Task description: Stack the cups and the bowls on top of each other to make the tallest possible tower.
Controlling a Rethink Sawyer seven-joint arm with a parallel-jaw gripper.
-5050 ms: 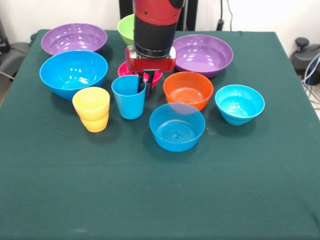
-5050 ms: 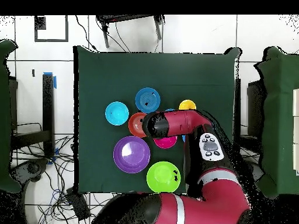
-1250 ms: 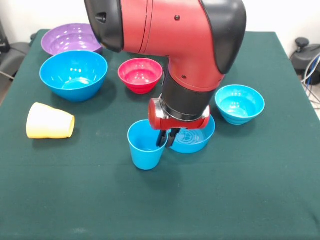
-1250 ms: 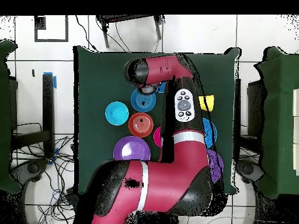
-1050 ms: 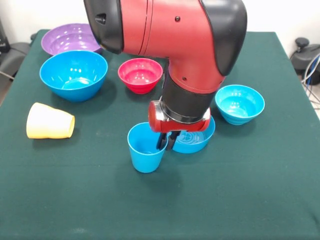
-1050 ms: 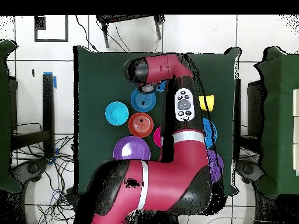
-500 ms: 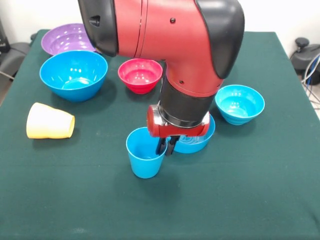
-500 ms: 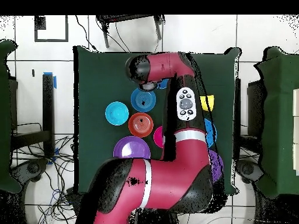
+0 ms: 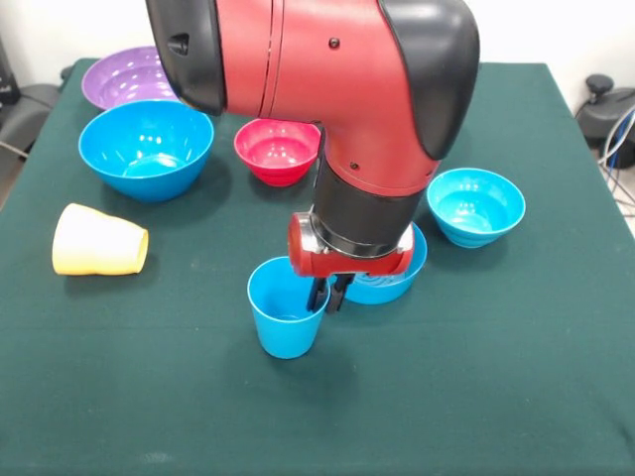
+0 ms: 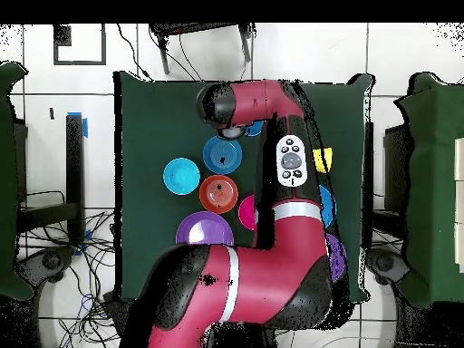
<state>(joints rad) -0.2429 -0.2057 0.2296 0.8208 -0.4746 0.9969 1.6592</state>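
Note:
My gripper (image 9: 325,294) is shut on the right rim of the sky-blue cup (image 9: 286,318), one finger inside and one outside. The cup is upright at the near middle of the table; a sliver of it shows in the overhead view (image 10: 256,130). The pale yellow cup (image 9: 97,241) lies on its side at the left. Just behind the gripper sits a blue bowl (image 9: 395,275). A small blue bowl (image 9: 474,204), a large blue bowl (image 9: 147,147), a pink-red bowl (image 9: 278,149) and a purple bowl (image 9: 127,75) stand apart. Nothing is nested.
In the overhead view the arm (image 10: 272,208) covers much of the green table (image 10: 154,118). An orange bowl (image 10: 218,192) and a second purple bowl (image 10: 203,237) show beside it. The lime green bowl is hidden.
Five seconds ago the blue cup stood among the bowls with the yellow cup upright. Since then the gripper has carried the blue cup towards the near edge and slightly right; the yellow cup lies toppled.

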